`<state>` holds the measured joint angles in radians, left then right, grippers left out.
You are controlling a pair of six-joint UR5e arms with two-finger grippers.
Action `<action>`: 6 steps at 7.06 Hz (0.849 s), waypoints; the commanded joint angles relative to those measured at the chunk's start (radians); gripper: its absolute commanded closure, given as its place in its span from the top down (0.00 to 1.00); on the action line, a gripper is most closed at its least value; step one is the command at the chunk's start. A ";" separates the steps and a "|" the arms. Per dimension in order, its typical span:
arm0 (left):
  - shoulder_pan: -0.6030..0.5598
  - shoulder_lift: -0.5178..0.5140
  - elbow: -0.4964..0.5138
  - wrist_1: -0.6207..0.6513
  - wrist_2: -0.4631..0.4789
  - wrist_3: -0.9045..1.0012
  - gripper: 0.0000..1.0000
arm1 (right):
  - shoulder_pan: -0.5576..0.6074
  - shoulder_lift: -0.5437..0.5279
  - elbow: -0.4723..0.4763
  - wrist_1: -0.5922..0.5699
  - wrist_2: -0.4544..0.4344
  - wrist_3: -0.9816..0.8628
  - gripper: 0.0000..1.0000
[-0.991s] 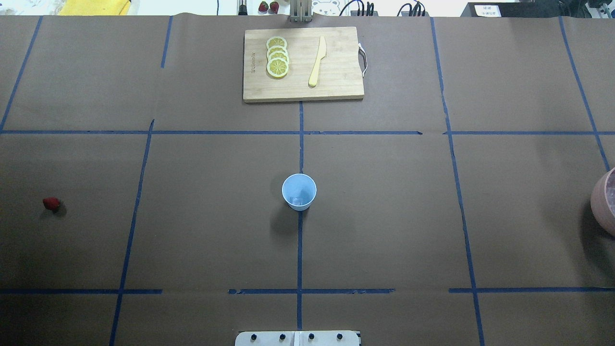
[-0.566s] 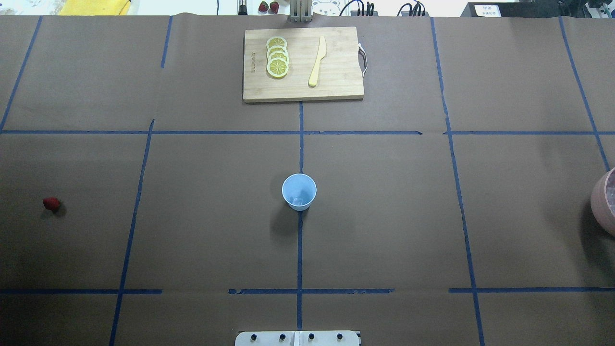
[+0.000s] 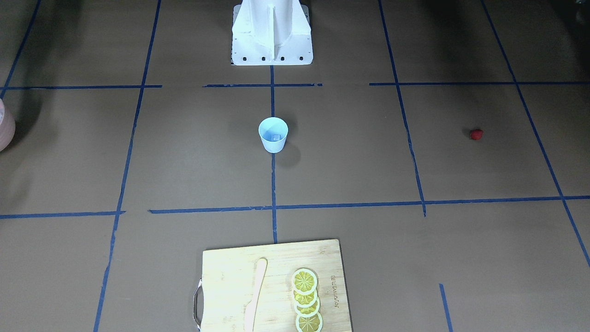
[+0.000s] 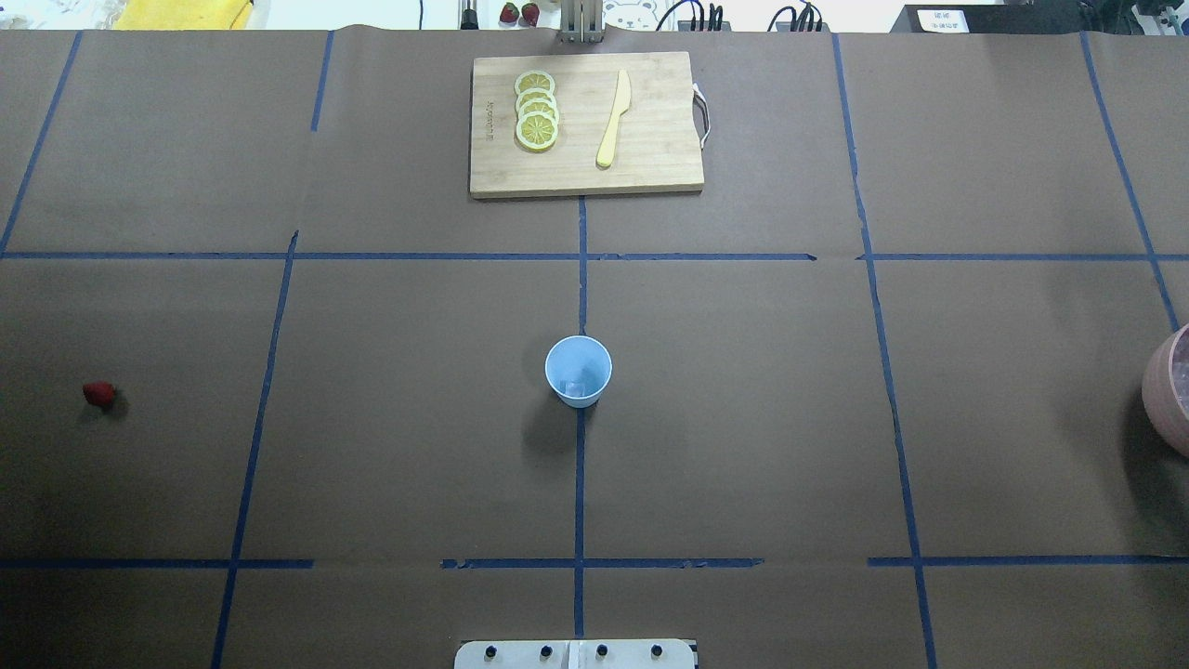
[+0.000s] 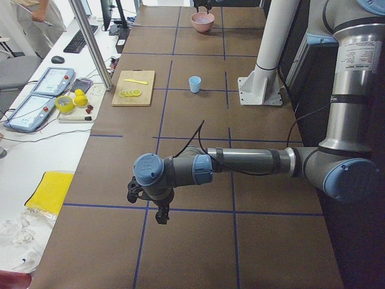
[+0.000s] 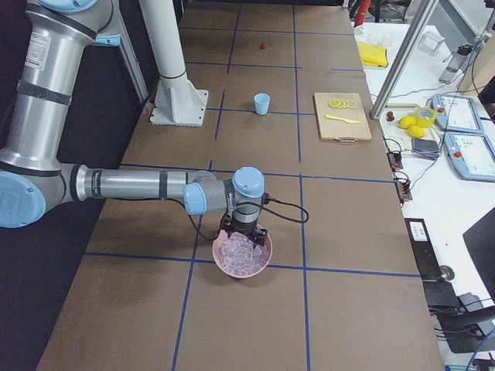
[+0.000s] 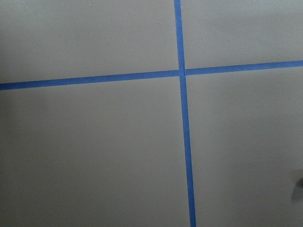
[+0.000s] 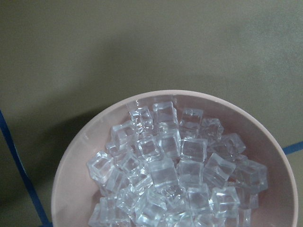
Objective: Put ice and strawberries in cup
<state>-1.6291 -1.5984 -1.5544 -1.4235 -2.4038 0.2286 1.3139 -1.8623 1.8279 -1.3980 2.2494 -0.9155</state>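
Observation:
The light-blue cup (image 4: 578, 370) (image 3: 273, 133) stands upright at the table's middle, with one ice cube (image 4: 578, 384) lying inside it. Many more ice cubes (image 8: 175, 175) fill a pink bowl (image 8: 71, 189) (image 4: 1166, 390) at the table's right end. The strawberry (image 4: 98, 394) (image 3: 476, 134) lies alone far out on the left side. My right gripper (image 6: 244, 232) hangs just above the bowl's ice. My left gripper (image 5: 161, 217) points down over bare table near the left end. Whether either gripper is open or shut I cannot tell, as no fingers show in the wrist views.
A wooden cutting board (image 4: 650, 167) at the far middle carries several lemon slices (image 4: 537, 110) and a pale knife (image 4: 613, 119). The white robot base (image 3: 272, 32) stands at the near middle. Blue tape lines (image 7: 182, 142) cross the brown table cover.

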 commanded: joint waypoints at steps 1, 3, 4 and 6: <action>0.000 0.000 -0.001 0.000 0.000 0.000 1.00 | -0.001 0.000 -0.001 0.001 0.003 0.071 0.94; 0.000 0.000 -0.001 0.000 0.000 0.000 1.00 | -0.004 0.000 -0.001 0.016 0.025 0.183 0.93; 0.000 0.002 -0.001 0.000 0.000 0.000 1.00 | -0.016 0.000 -0.013 0.075 0.026 0.249 0.93; 0.000 0.003 -0.001 0.000 0.000 0.000 1.00 | -0.062 0.000 -0.055 0.145 0.023 0.250 0.93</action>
<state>-1.6291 -1.5966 -1.5554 -1.4235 -2.4038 0.2286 1.2783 -1.8623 1.7899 -1.2906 2.2733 -0.6747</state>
